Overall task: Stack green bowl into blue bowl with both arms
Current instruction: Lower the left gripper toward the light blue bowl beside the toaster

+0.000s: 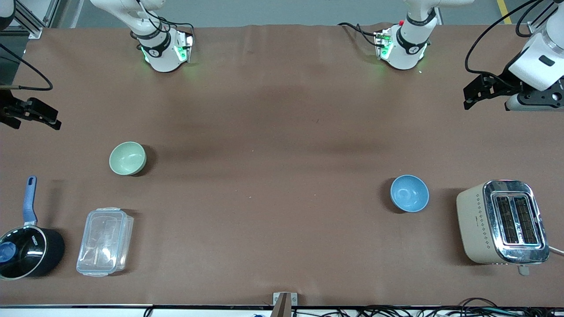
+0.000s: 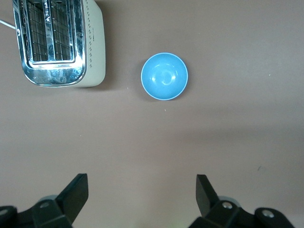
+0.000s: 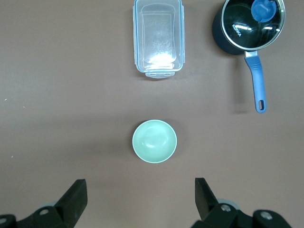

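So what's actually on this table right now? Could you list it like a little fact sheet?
green bowl: upright, empty, toward the right arm's end
blue bowl: upright, empty, beside the toaster
bowls: far apart, not stacked
saucepan: lidded, blue handle, beside the clear plastic box
left gripper: open, in the air, holding nothing
right gripper: open, in the air, holding nothing

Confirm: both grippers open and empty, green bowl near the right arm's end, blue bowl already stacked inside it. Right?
Not quite. The blue bowl is not stacked; it sits alone beside the toaster toward the left arm's end, apart from the green bowl, as the front view shows. The rest holds: the left gripper and right gripper are open and empty.
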